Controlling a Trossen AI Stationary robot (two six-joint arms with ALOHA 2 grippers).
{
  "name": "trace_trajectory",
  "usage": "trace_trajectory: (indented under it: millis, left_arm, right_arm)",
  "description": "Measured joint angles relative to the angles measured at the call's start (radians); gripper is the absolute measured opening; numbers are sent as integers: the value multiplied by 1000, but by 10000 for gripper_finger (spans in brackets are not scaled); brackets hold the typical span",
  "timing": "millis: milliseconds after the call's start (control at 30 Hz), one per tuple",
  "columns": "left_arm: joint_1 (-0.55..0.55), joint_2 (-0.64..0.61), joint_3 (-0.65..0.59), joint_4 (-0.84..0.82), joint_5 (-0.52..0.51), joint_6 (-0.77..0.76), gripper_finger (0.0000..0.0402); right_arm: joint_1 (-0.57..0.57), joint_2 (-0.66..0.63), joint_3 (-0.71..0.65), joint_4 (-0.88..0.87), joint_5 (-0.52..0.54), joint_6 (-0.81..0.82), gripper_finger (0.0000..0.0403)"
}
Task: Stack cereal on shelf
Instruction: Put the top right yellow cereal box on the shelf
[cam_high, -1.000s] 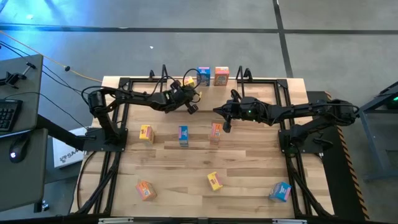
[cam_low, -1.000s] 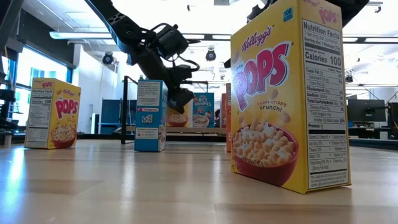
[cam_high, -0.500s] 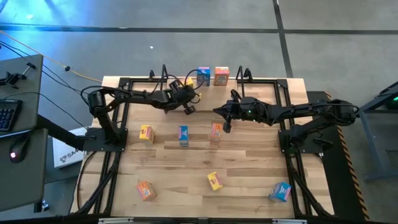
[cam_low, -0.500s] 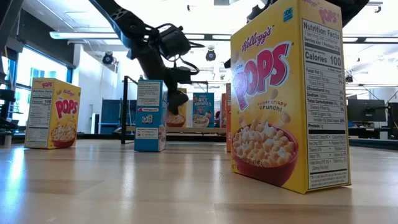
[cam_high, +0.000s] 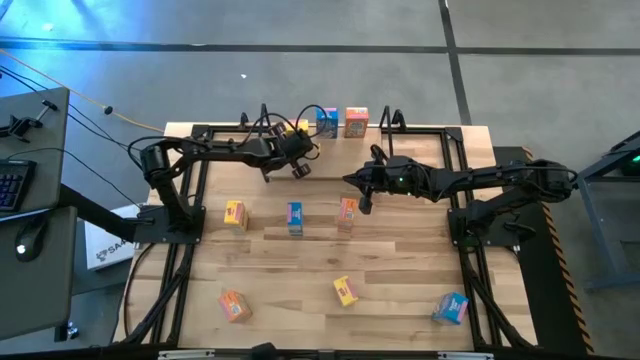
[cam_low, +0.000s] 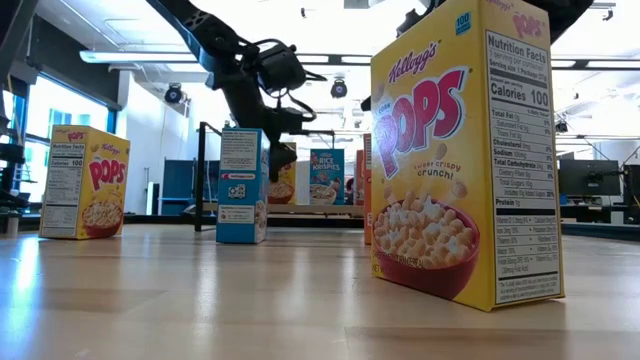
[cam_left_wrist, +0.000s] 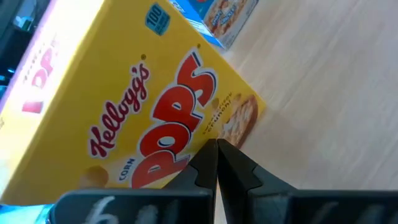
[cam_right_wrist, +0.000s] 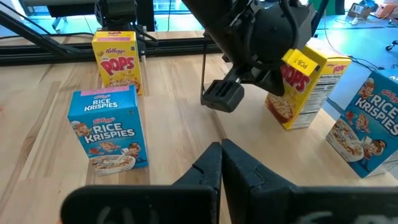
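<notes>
Three cereal boxes stand on the shelf (cam_high: 375, 129) at the table's far edge: a yellow box (cam_high: 303, 128), a blue one (cam_high: 326, 122) and an orange one (cam_high: 356, 121). My left gripper (cam_high: 298, 169) is shut and hovers just on the near side of that yellow box (cam_left_wrist: 155, 118). In the right wrist view no gap shows between the left gripper (cam_right_wrist: 221, 94) and the yellow box (cam_right_wrist: 298, 87). My right gripper (cam_high: 365, 203) is shut and hangs above the table beside an orange box (cam_high: 347, 211). Several more boxes stand on the tabletop.
On the table stand a yellow box (cam_high: 235, 213), a blue box, an orange box, a yellow box (cam_high: 345, 290), an orange box (cam_high: 234, 305) and a blue box (cam_high: 451, 307). Black wire loops (cam_high: 262, 115) (cam_high: 392, 118) rise at the shelf's ends. Bare wood lies between the rows.
My left gripper has drawn a little toward the table's left and far edge, staying shut. The yellow box on the shelf has shifted a little to the left.
</notes>
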Motion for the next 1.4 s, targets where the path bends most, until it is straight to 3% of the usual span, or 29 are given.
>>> trace_trajectory:
  millis: [600,1033,1400]
  left_arm:
    - [31,21,-1,84,20,28,0]
    - [54,21,-1,78,-45,28,0]
    - [66,22,-1,134,-17,53,0]
  right_arm:
    - [0,0,0,-12,-4,7,0]
    - [0,0,0,-14,-8,8,0]
    - [0,0,0,-14,-10,8,0]
